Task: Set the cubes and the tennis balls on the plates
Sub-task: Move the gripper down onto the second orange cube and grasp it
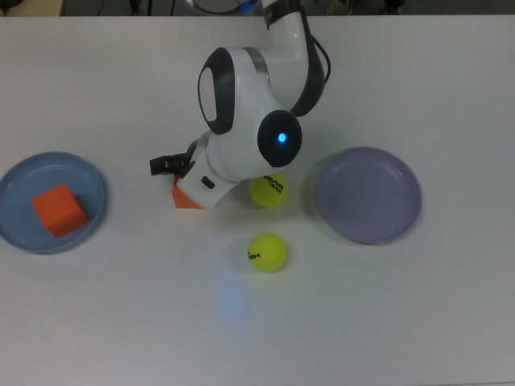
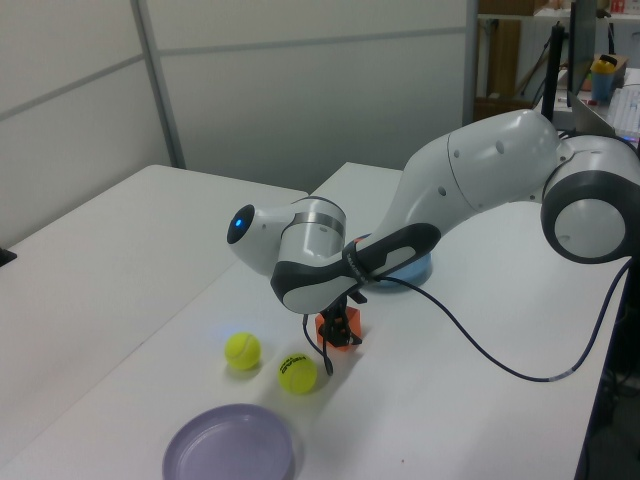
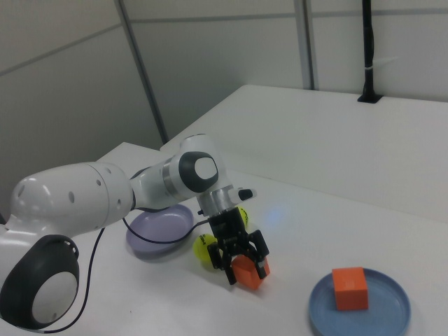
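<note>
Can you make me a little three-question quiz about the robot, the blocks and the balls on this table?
1. True or false: an orange cube already sits on the blue plate.
2. How many tennis balls lie on the lavender plate? A) none B) one C) two
3. Fill in: the tool is down at the other orange ____, which rests on the table.

Key
1. True. You can see it in the top view and the right view.
2. A. Both tennis balls, one and the other, are on the table, beside the plate.
3. cube. The tool's fingers straddle it in the right view.
</note>
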Tool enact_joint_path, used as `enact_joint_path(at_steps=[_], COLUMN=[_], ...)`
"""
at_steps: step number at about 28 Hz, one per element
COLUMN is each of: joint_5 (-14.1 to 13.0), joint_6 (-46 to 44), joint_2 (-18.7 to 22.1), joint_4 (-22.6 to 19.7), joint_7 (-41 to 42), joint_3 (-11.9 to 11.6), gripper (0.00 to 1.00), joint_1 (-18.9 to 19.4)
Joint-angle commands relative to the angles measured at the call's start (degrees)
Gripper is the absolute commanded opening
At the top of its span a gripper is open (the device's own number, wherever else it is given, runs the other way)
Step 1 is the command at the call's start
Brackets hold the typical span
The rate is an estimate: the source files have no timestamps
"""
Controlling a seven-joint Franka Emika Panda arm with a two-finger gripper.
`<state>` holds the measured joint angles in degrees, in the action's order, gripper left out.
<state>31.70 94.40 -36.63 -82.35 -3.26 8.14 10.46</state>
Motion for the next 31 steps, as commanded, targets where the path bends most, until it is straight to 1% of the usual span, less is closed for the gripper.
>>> enact_joint_path(at_steps=[1, 2, 3, 7, 9, 11, 12, 13, 15, 16, 18, 19, 20, 21, 25, 28, 29, 31], joint_5=[0.91, 0.82, 0.82, 0.82, 0.82, 0.82, 0.91, 0.91, 1.26, 1.44, 1.61, 1.61, 1.53, 1.53, 1.35, 1.09, 1.0, 1.0], joint_6=[2.72, 2.72, 2.72, 3.16, 4.56, 5.44, 5.88, 6.32, 6.59, 6.59, 6.59, 6.59, 6.67, 6.59, 6.59, 6.59, 6.59, 6.59], joint_2=[0.42, 0.5, 0.5, 0.5, 0.42, 0.42, 0.33, 0.07, -0.02, -0.02, -0.02, -0.02, -0.02, -0.02, 0.15, 0.41, 0.94, 1.73], joint_4=[-0.8, -0.71, -0.62, -0.45, -0.53, -0.71, -0.71, -0.8, -0.71, -0.71, -0.62, -0.45, -0.45, -0.36, -0.1, 1.48, 2.18, 2.28], joint_7=[-0.79, -0.87, -0.87, -0.87, -0.87, -0.87, -0.87, -0.79, -0.7, -0.61, -0.44, -0.09, -0.08, -0.08, 0.53, 0.88, 0.97, 0.97], joint_3=[-0.4, -0.23, -0.23, 0.04, 0.13, 0.13, 0.13, 0.13, 0.13, 0.13, 0.13, 0.13, 0.13, 0.13, 0.13, 0.04, -0.05, -0.23], gripper=[0.9, 0.98, 1.0, 1.0, 0.95, 0.84, 0.82, 0.66, 0.51, 0.41, 0.25, 0.12, 0.04, 0.0, 0.0, 0.0, 0.0, 0.0], joint_1=[0.26, 0.35, 0.43, 0.44, 0.43, 0.35, 0.43, 0.44, 0.44, 0.44, 0.44, 0.35, 0.26, 0.17, -0.27, -0.79, -1.58, -2.29])
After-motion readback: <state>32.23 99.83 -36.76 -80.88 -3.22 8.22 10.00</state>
